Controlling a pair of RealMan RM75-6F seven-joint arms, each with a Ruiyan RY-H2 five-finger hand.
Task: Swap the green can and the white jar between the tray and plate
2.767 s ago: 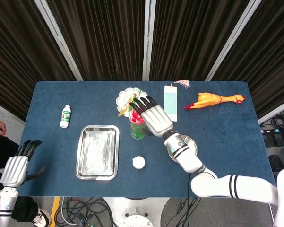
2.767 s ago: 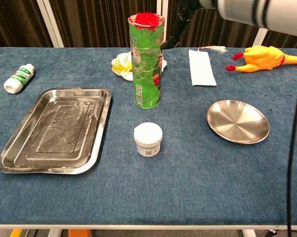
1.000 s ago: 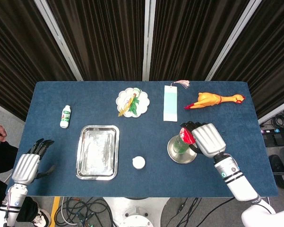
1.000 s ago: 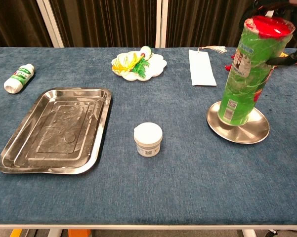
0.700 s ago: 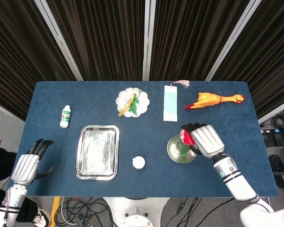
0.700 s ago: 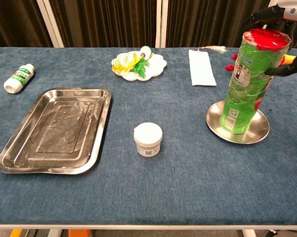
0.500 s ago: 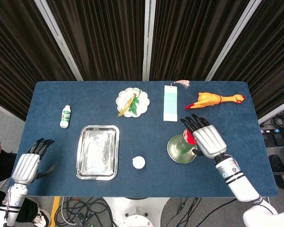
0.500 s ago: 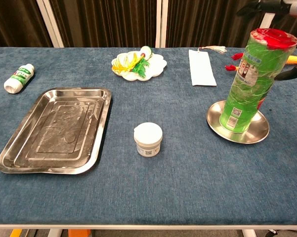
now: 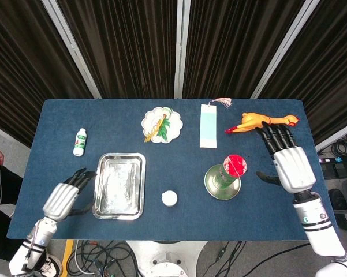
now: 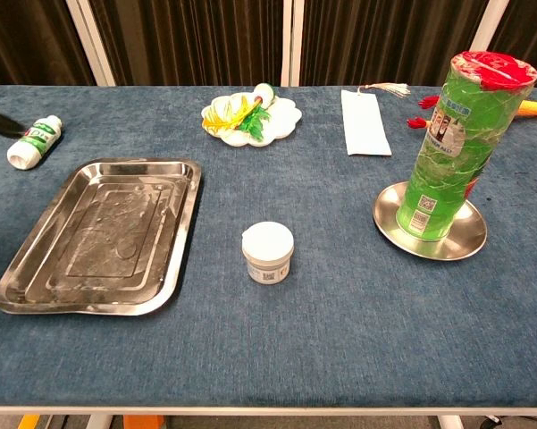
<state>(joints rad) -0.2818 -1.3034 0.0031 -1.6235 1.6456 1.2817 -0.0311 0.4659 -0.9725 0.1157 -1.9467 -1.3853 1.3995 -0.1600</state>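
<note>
The can (image 10: 450, 147) stood on the plate (image 10: 472, 234), half the swap done; the jar (image 10: 268, 253) waited mid-table beside the tray (image 10: 184, 234); both hands (image 9: 291, 163) (image 9: 62, 199) spread, empty.

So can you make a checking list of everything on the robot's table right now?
Surface: blue cloth table.
Job's things: tall green can with red lid upright on round metal plate; small white jar on the cloth; rectangular metal tray holds nothing.
Clutter: white-and-green bottle lying down, white flower-shaped dish, pale bookmark with tassel, yellow rubber chicken.
Robot hands: left robot hand open beside tray; right robot hand open, clear of can.
Cables: bundle on the floor.
Surroundings: dark curtains.
</note>
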